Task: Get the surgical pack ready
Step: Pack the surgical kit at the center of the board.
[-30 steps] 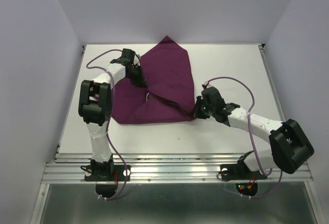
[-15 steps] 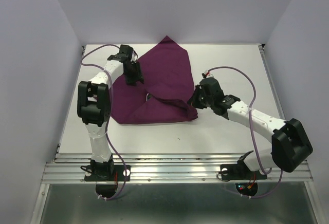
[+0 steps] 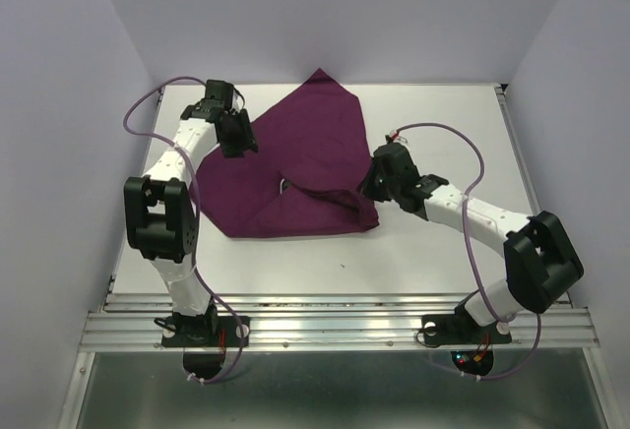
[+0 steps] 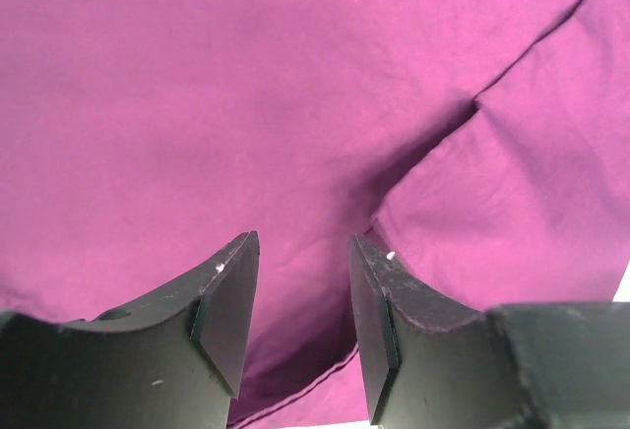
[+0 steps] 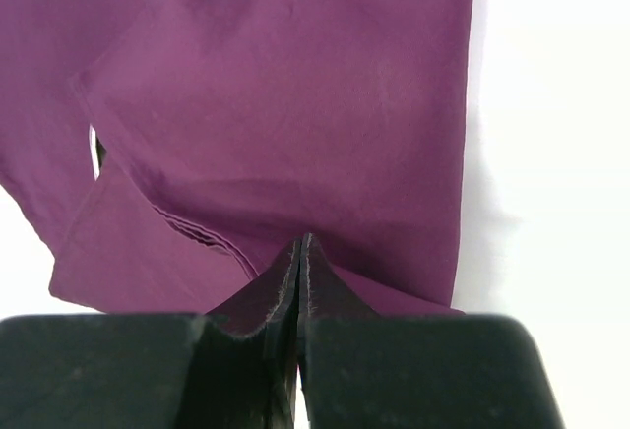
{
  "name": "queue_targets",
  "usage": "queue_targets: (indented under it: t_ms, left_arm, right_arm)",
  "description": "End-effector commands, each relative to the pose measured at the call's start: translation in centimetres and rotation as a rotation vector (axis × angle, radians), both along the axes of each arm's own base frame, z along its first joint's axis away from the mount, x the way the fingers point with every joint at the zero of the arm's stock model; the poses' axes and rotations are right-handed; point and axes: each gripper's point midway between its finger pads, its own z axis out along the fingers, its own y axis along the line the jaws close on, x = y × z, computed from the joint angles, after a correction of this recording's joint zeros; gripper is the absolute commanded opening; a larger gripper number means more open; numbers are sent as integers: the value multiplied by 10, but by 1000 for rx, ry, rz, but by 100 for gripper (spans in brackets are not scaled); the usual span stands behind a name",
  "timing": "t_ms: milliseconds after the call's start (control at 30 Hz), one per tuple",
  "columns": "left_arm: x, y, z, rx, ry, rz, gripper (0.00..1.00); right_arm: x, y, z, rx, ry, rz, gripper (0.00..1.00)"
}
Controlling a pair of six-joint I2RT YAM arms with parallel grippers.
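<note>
The surgical pack shows as a dark purple cloth (image 3: 315, 153) folded in on itself on the white table, with one corner pointing to the back. A small pale spot (image 3: 283, 185) peeks out of the gap between the folds; whatever lies under them is hidden. My left gripper (image 3: 237, 135) hovers over the cloth's left side. In the left wrist view that left gripper (image 4: 303, 252) is open with only cloth (image 4: 295, 75) below it. My right gripper (image 3: 370, 185) sits at the folded right edge. In the right wrist view the right gripper (image 5: 302, 242) is shut, its tips over the cloth (image 5: 315, 85), nothing seen between them.
The white table (image 3: 443, 124) is boxed in by pale walls on the left, back and right. A metal rail (image 3: 345, 316) runs along the near edge by the arm bases. Purple cables (image 3: 463, 153) loop above both arms.
The left gripper has opened, let go of the cloth fold and pulled back toward the left. The right gripper has moved from the cloth's near right corner farther up its right edge, still shut.
</note>
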Motion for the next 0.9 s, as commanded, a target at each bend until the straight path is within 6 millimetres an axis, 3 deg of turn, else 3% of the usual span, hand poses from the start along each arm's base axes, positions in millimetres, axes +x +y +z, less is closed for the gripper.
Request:
queue_targets:
  t_ms: [0, 200, 333, 433, 533, 867]
  left_arm:
    - [-10, 13, 9, 13, -20, 29, 52]
    - [-31, 32, 4, 33, -6, 81, 52]
    - [-44, 44, -3, 49, 5, 120, 52]
    - [-50, 56, -5, 50, 12, 160, 52]
    - [-53, 62, -6, 30, 11, 179, 51]
    - [-62, 69, -19, 17, 41, 234, 51]
  right_arm:
    - [19, 8, 24, 34, -80, -32, 2]
    - [38, 4, 20, 20, -78, -62, 2]
    - [44, 17, 9, 10, -47, -7, 2]
    - [33, 30, -4, 34, -3, 83, 1]
    - [19, 41, -4, 106, 7, 154, 1]
    - [-25, 41, -4, 151, 37, 247, 1]
